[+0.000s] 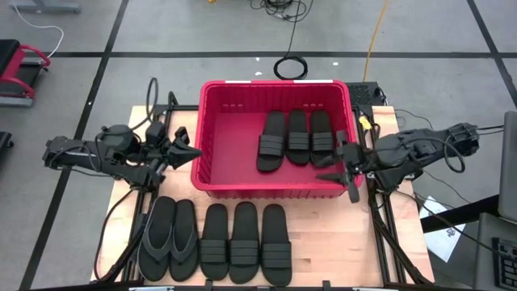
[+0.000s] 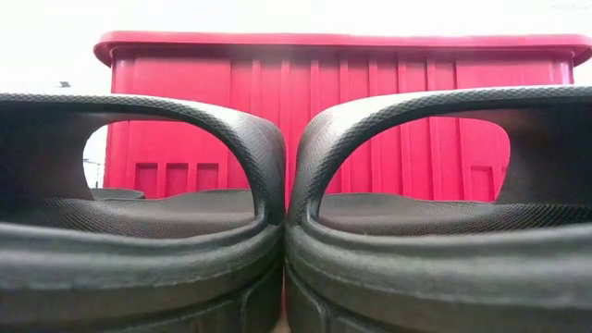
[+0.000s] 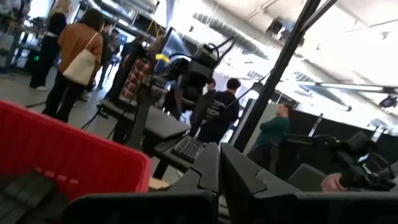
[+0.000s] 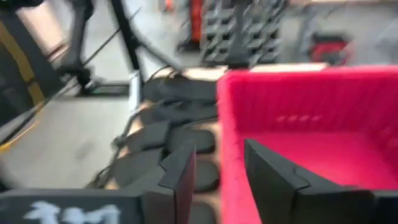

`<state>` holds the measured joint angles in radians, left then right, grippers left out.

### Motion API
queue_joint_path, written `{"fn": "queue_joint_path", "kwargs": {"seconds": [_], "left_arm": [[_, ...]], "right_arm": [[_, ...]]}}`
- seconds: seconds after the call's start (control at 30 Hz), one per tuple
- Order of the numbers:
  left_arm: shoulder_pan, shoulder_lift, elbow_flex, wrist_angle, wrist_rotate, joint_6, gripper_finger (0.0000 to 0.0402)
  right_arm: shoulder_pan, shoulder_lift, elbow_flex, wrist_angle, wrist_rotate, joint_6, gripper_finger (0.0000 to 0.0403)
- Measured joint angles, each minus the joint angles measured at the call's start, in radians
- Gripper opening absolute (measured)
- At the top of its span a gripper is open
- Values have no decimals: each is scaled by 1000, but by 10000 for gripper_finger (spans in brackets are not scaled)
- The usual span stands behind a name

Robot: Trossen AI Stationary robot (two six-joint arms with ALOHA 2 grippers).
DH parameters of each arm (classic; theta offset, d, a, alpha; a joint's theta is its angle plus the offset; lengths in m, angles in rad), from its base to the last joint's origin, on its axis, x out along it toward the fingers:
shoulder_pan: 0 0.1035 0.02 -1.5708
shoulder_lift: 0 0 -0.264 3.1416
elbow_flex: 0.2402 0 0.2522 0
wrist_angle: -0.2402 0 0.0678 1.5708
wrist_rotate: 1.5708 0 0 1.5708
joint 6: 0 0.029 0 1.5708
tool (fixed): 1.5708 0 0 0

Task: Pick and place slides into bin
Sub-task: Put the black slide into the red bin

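High view shows the red bin at the far middle of the desk with three strapped slides already lying inside it, toward its right half. Five more wait in a row on the near desk: two greyer thong flip-flops at the left, then three strapped slides, packed side by side.

Left gripper hangs just off the bin's left wall, its fingers pressed together and holding nothing. Right gripper sits at the bin's near right corner, over the rim; its fingers stand apart with nothing between them, one either side of the red wall as the right wrist view frames it.

Judging from this, five slides are still to go. The main risk is the right arm: it is so near the rim that a downward or sideways move could snag the wall and drag or tip the bin. On the desk, the row is so tight that fingers closing on one strap may catch its neighbour and pull two up. The left-most slide in the bin lies slightly askew, which could crowd later drops.
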<state>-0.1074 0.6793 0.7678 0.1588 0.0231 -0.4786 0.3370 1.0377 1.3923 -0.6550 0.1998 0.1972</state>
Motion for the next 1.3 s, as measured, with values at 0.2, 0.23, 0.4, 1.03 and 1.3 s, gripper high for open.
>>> {"fn": "queue_joint_path", "kwargs": {"seconds": [0.2,0.23,0.4,1.03,1.3], "left_arm": [[0,0,0,-1,-16,44,2],[0,-1,0,-6,-16,59,4],[0,2,0,-40,-16,132,15],[1,46,1,-106,-24,-179,16],[-9,66,0,-16,-39,-149,2]], "right_arm": [[1,182,236,-188,-225,99,164],[5,211,257,-206,-249,97,167],[24,322,263,-260,-280,26,173],[32,383,42,-122,-403,73,174],[85,375,-142,260,-440,186,174]]}}
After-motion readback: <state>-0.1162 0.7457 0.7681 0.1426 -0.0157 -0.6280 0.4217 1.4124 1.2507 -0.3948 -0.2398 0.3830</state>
